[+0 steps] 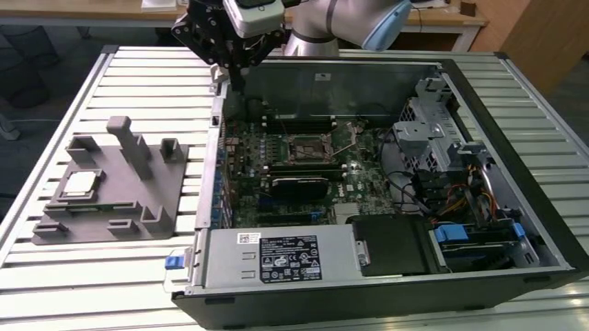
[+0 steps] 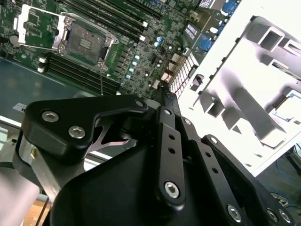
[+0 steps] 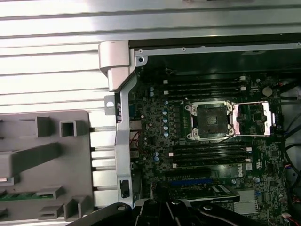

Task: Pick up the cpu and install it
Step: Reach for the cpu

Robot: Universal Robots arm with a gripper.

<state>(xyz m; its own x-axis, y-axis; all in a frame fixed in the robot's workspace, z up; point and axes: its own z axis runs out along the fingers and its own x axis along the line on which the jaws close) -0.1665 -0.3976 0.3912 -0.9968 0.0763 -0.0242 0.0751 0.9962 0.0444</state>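
The cpu (image 1: 79,183), a small silver square, lies flat in a recess of the grey fixture block (image 1: 129,200) at the exterior view's left, outside the computer case. My gripper (image 1: 237,84) hangs high over the case's back left corner, far from the cpu, its fingers drawn together with nothing between them. In the second wrist view the black gripper (image 2: 165,92) tapers to a single tip. The motherboard socket (image 1: 308,147) sits mid-board with its metal load plate (image 3: 254,117) swung open, and the socket (image 3: 209,120) bed is bare.
The open computer case (image 1: 478,69) lies on a slatted metal table (image 1: 138,76). Memory slots (image 3: 207,155) flank the socket. A drive cage (image 1: 432,131), cables and a power supply (image 1: 276,258) crowd the case's right and front. Upright posts (image 1: 129,141) rise from the fixture.
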